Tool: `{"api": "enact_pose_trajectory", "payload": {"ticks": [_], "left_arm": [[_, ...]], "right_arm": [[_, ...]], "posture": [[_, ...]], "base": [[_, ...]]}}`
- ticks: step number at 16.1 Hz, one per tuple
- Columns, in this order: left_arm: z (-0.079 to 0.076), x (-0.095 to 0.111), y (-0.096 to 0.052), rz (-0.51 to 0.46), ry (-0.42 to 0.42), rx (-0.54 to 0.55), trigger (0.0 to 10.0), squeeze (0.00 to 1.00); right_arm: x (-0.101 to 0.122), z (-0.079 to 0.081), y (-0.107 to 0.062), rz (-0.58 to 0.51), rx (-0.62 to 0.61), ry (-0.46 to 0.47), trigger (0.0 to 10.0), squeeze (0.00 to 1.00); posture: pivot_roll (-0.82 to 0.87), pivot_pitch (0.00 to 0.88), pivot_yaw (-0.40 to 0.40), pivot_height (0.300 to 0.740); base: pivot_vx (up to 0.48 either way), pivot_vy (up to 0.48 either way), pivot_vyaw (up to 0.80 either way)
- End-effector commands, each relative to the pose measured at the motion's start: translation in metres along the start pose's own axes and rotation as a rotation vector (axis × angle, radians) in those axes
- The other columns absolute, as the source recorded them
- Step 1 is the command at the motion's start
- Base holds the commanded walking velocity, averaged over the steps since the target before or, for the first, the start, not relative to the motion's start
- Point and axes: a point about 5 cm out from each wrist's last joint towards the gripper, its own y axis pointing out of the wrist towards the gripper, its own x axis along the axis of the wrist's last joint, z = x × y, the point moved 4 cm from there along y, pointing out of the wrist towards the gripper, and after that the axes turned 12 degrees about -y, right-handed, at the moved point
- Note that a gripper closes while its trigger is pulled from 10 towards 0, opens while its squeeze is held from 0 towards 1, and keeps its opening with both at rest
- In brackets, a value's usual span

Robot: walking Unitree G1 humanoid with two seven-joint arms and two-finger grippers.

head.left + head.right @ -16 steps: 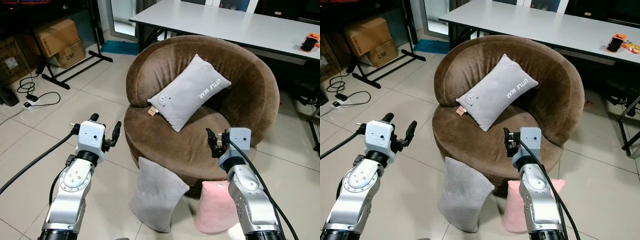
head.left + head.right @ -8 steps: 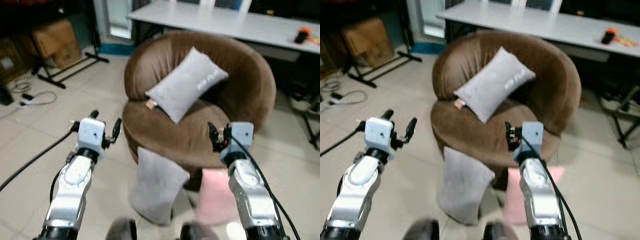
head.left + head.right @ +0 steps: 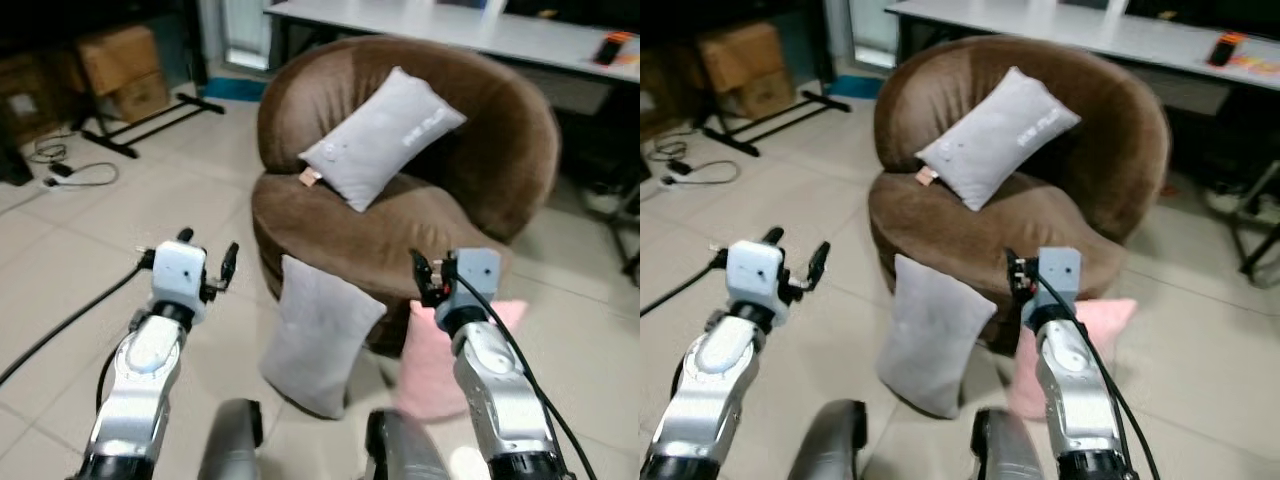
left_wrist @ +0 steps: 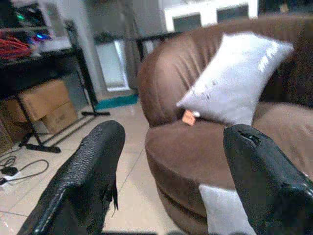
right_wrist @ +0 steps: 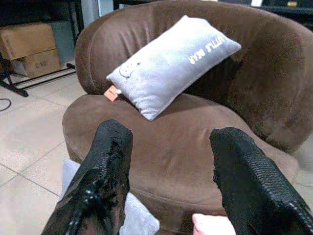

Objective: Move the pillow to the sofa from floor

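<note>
Two pillows lean against the sofa (image 3: 400, 240) base: grey pillow (image 3: 318, 335) between both spread, empty grippers, left gripper (image 3: 207, 262), right gripper (image 3: 428, 282); pink pillow (image 3: 432, 350) beneath the right. Bare tile floor (image 3: 90, 230) lies leftward.

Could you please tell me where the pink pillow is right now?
The pink pillow stands on the floor against the sofa front, on the robot's right, beside the grey floor pillow and behind the right gripper.

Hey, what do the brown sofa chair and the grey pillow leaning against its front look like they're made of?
Brown sofa chair: looks like plush velvet or microsuede, matte, with soft shading across the nap. Grey pillow on the floor: seems a soft fleece or short-pile fabric over stuffing, matte, slightly slumped. The exact fibre of either cannot be told.
</note>
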Motion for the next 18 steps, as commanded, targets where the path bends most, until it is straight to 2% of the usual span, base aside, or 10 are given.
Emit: {"api": "enact_pose_trajectory", "payload": {"ticks": [1, 4, 6, 7, 8, 13, 14, 15, 17, 18], "left_arm": [[-0.0007, -0.0031, -0.0016, 0.009, -0.016, 0.005, 10.0, 0.0], [0.0038, -0.0053, 0.0002, 0.022, -0.033, 0.038, 10.0, 0.0], [0.0058, -0.0058, 0.0006, 0.027, -0.043, 0.047, 10.0, 0.68], [0.0062, -0.0063, 0.0003, 0.029, -0.054, 0.048, 10.0, 1.0], [0.0059, -0.0064, -0.0002, 0.03, -0.059, 0.045, 10.0, 1.0], [0.0055, -0.0057, -0.0006, 0.028, -0.044, 0.038, 10.0, 1.0], [0.0054, -0.0055, -0.0006, 0.027, -0.042, 0.037, 10.0, 1.0], [0.0059, -0.0049, -0.0009, 0.023, -0.033, 0.042, 0.0, 1.0], [0.0065, -0.0045, -0.001, 0.019, -0.017, 0.048, 0.0, 0.41], [0.0064, -0.0043, -0.0008, 0.02, -0.007, 0.047, 5.0, 0.24]], "right_arm": [[0.0018, -0.0037, 0.0007, -0.008, -0.009, -0.004, 10.0, 0.0], [-0.0005, -0.005, 0.0001, 0.003, -0.017, 0.018, 10.0, 0.0], [-0.0003, -0.005, -0.0008, -0.004, -0.009, 0.042, 10.0, 0.02], [0.0005, -0.0047, -0.0015, -0.01, -0.004, 0.054, 10.0, 0.97], [0.0018, -0.0042, -0.0019, -0.019, 0.002, 0.053, 10.0, 1.0], [0.0024, -0.0025, -0.0025, -0.022, 0.004, 0.042, 10.0, 1.0], [0.0033, -0.0021, -0.0025, -0.03, 0.008, 0.043, 3.3, 0.73], [0.0039, -0.0012, -0.003, -0.035, 0.014, 0.044, 0.0, 0.0], [0.0019, -0.0006, -0.0033, -0.018, 0.01, 0.034, 0.6, 0.0], [0.0005, -0.0009, -0.0029, -0.006, 0.007, 0.025, 9.1, 0.0]], "posture": [[-0.02, 0.0, -0.04, 0.616], [-0.02, 0.0, -0.038, 0.616], [-0.02, 0.0, -0.038, 0.616], [-0.02, 0.0, -0.038, 0.616], [-0.02, 0.0, -0.038, 0.616], [-0.02, 0.0, -0.038, 0.616], [-0.02, 0.0, -0.038, 0.616], [-0.02, 0.0, -0.038, 0.616], [-0.02, 0.0, -0.038, 0.616], [-0.02, 0.0, -0.038, 0.616]], "base": [[0.0, 0.0, 0.0], [0.0, 0.0, 0.0], [0.0, 0.0, 0.0], [0.0, 0.0, 0.0], [0.0, 0.0, 0.0], [0.0, 0.0, 0.0], [0.0, 0.0, 0.0], [0.0, 0.0, 0.0], [0.0, 0.0, 0.0], [0.0, 0.0, 0.0]]}}
